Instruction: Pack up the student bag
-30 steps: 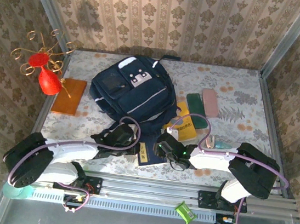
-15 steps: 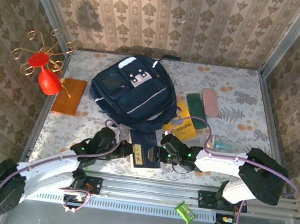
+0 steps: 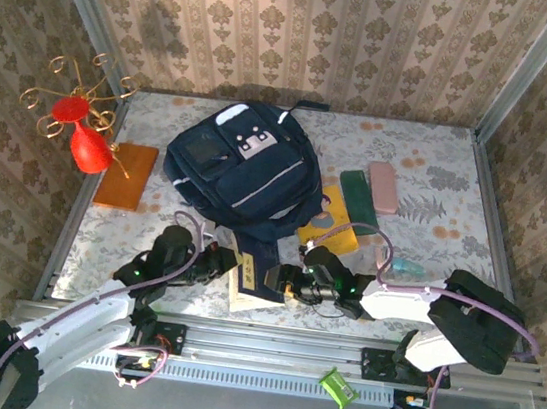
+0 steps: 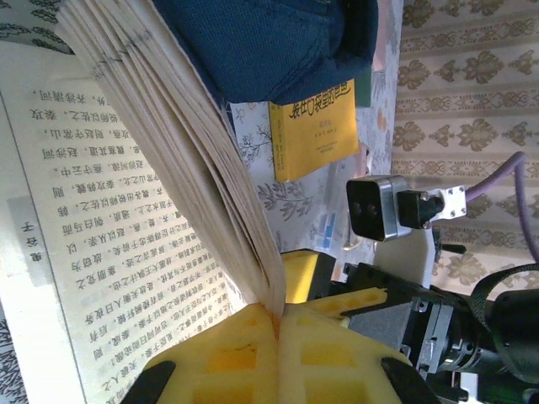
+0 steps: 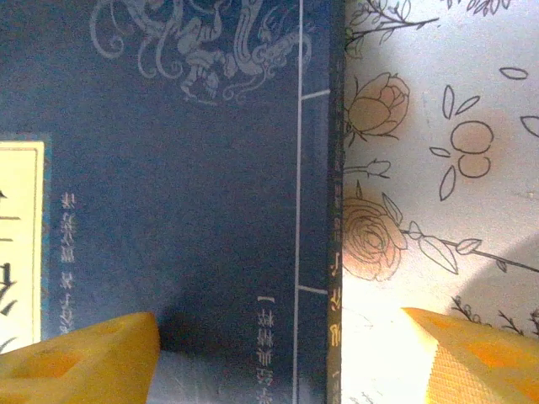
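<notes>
Left gripper (image 3: 213, 263) pinched shut on page block of open book (image 3: 255, 283) at near edge of table (image 3: 439, 176). Beside it, right gripper (image 3: 289, 285) spread wide, straddling cover's spine edge, gripping nothing. Mid-table, student bag (image 3: 243, 170) just behind book; bare cloth at far right.

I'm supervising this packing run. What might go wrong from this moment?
The left gripper pinches only fanned pages of the dark blue book, so pages may tear or it may flop open. The right gripper stands open over its cover, giving no support.
</notes>
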### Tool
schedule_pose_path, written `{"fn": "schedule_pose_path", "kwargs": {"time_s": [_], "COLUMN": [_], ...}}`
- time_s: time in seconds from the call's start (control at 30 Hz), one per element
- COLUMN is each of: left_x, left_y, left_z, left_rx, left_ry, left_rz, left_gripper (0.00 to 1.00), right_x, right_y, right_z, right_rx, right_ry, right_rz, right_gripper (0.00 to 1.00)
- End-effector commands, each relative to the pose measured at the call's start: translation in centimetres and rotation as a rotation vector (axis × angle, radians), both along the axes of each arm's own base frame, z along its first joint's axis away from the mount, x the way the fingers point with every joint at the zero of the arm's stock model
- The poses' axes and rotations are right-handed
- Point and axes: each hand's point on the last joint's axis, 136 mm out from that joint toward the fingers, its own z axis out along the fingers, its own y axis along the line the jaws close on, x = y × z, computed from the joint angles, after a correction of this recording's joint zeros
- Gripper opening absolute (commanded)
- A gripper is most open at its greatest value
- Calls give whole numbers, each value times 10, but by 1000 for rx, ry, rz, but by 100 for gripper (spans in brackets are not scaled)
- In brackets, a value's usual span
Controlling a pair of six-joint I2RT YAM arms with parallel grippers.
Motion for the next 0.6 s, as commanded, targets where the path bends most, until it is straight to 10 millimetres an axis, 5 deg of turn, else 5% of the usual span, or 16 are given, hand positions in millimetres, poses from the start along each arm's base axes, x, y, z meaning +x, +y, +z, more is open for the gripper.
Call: {"fn": "schedule_pose_path", "kwargs": {"time_s": [0.0, 0.07, 0.33, 0.43, 0.57], "left_x": [7, 7, 0, 0, 7], "left_y": [-5, -3, 25, 47, 65], "left_z": [23, 17, -22, -32, -21], "left_rx": [-94, -92, 69, 214, 278], "left_ry": [-47, -35, 7, -21, -72], "left_rz": [13, 19, 64, 84, 119], "left_gripper": [0, 0, 0, 29, 70], "right_x": [0, 4, 11, 4, -12], "right_y": [18, 21, 18, 16, 27], "right_z": [15, 20, 34, 49, 91], "right_rx": [135, 168, 221, 206, 188], "right_ry": [35, 22, -14, -45, -128], "right_rz": [-21, -32, -82, -33, 129], "right_gripper": [73, 67, 11, 0, 0]}}
